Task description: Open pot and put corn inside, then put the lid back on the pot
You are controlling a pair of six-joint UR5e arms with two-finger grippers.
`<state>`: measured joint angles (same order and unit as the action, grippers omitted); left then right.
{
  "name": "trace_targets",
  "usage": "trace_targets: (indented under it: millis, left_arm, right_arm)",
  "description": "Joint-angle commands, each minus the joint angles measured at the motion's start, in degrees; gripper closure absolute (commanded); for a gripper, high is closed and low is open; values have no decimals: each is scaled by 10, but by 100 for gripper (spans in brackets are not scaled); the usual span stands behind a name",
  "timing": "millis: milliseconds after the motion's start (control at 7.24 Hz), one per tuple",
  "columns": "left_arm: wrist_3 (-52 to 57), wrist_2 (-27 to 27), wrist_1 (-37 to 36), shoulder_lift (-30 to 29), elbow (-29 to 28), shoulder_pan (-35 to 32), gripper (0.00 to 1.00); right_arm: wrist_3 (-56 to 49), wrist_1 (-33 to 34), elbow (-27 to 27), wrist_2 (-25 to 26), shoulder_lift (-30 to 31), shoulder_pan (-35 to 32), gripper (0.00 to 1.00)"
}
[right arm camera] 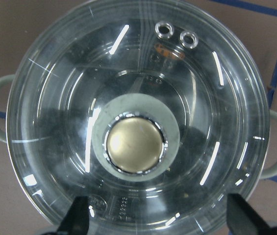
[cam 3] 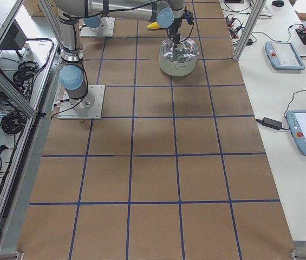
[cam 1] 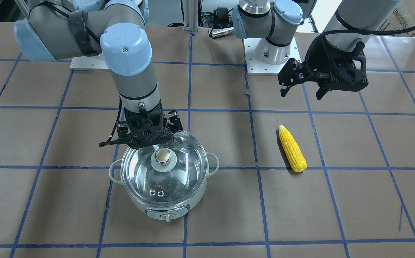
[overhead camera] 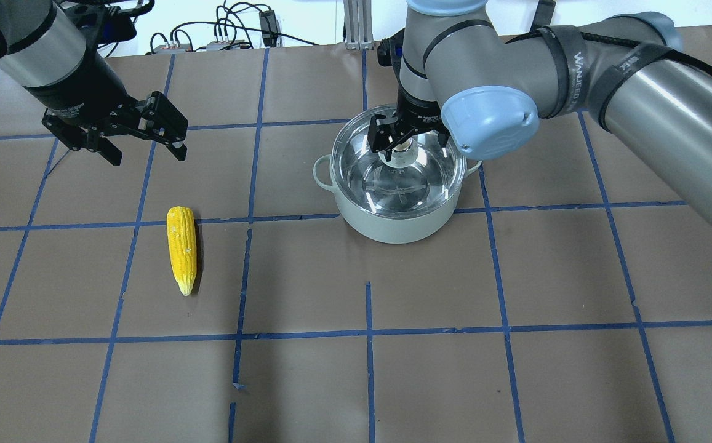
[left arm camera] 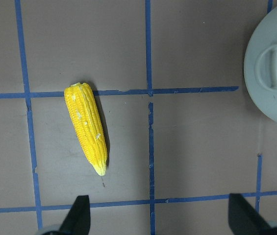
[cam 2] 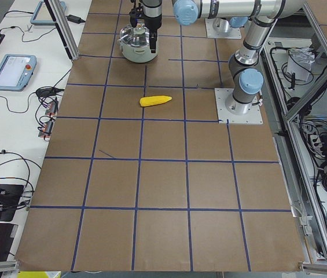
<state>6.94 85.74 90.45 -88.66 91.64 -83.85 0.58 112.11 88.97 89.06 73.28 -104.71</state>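
The right gripper [overhead camera: 402,143] holds its fingers [right arm camera: 79,215] spread wide to either side of the knob [right arm camera: 136,144], apart from it; the lid [right arm camera: 216,98] sits closed on the pot [overhead camera: 392,224]; the left gripper [cam 1: 302,90] hangs above the table [overhead camera: 454,381], fingers apart and empty; the corn [overhead camera: 182,249] lies flat, well left of the pot in the overhead view, tip pointing near.

The right arm [cam 1: 137,79] and left arm [cam 1: 350,18] are grey tubes with pale blue round caps [cam 1: 125,46] on the joints. Black straps [cam 1: 78,32], one with white letters, hold a black cable [cam 1: 372,32] along them. The left gripper [cam 1: 300,94] and right gripper [right arm camera: 160,220] are black and angular.
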Motion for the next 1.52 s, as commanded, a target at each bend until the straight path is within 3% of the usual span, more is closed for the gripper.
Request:
trace_targets:
  millis: [0, 138, 415, 829, 1106, 1382]
  left_arm:
    - [0, 4, 0, 7, -2, 0, 0]
    - [-1, 10, 3, 12, -14, 0, 0]
    - [12, 7, -4, -10, 23, 15, 0]
    - [56, 3, -72, -41, 56, 56, 0]
    - [64, 3, -172, -95, 94, 97, 0]
    - [-1, 8, -305, -133, 165, 106, 0]
  right_arm:
    - [-14, 22, -30, 7, -18, -2, 3]
    - [-22, 33, -30, 7, -19, -2, 3]
    - [138, 41, -32, 7, -36, -1, 4]
    - [192, 48, -30, 17, -46, 3, 4]
    - [192, 18, -33, 15, -40, -3, 4]
    - [192, 11, -31, 13, -44, -16, 4]
